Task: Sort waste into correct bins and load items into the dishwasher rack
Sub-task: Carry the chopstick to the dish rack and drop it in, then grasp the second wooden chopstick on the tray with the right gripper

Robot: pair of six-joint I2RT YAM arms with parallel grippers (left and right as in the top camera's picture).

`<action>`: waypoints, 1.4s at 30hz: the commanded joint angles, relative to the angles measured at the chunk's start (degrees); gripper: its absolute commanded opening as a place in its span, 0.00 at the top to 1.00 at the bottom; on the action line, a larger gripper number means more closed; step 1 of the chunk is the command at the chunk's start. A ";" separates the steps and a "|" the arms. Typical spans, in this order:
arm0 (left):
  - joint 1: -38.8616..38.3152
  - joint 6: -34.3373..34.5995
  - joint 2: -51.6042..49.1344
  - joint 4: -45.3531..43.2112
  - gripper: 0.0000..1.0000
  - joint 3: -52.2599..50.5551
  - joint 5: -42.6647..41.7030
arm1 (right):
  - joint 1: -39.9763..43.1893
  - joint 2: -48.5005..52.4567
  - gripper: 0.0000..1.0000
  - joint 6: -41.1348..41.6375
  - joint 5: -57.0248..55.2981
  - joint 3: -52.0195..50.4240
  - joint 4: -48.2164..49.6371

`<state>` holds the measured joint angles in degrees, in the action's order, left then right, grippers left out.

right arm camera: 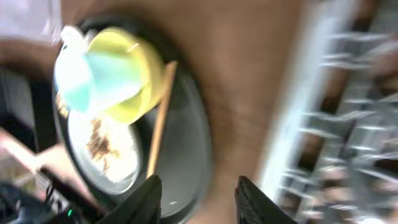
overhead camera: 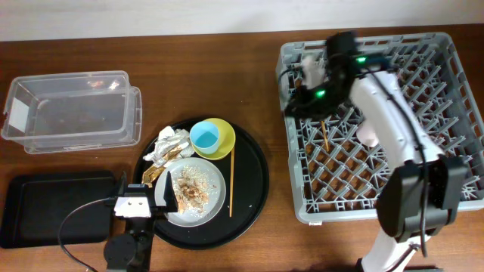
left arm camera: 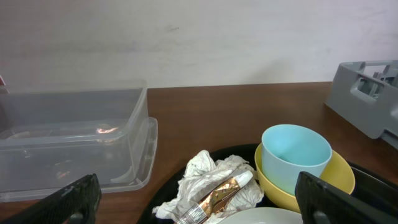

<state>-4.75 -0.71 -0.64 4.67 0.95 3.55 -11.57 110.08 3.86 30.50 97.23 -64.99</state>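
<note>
The grey dishwasher rack [overhead camera: 446, 113] fills the right side. One wooden chopstick [overhead camera: 325, 137] lies in it, and a small pink cup [overhead camera: 368, 136] shows beside my right arm. My right gripper [overhead camera: 296, 94] hangs over the rack's left edge. In the blurred right wrist view it [right arm camera: 198, 199] is open and empty. The other chopstick [overhead camera: 231, 181] lies on the round black tray [overhead camera: 257, 189]. A light blue cup [left arm camera: 295, 155] sits in the yellow-green bowl [left arm camera: 339, 180], next to crumpled wrappers [left arm camera: 217, 190]. The plate [overhead camera: 195, 193] holds food scraps. My left gripper [left arm camera: 208, 202] is wide open just before the wrappers.
A clear plastic tub [overhead camera: 72, 109] stands at the back left. The shallow black rectangular tray [overhead camera: 53, 208] lies at the front left, beside my left arm. Bare brown table [overhead camera: 249, 75] separates the round tray from the rack.
</note>
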 commanded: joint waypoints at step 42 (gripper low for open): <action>-0.17 -1.07 0.20 -0.11 0.01 -0.42 -0.37 | -36.09 7.32 0.96 42.05 -38.97 -23.71 31.43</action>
<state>-4.75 -0.71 -0.64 4.67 0.95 3.55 -47.31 114.72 46.02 -7.35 73.93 -33.65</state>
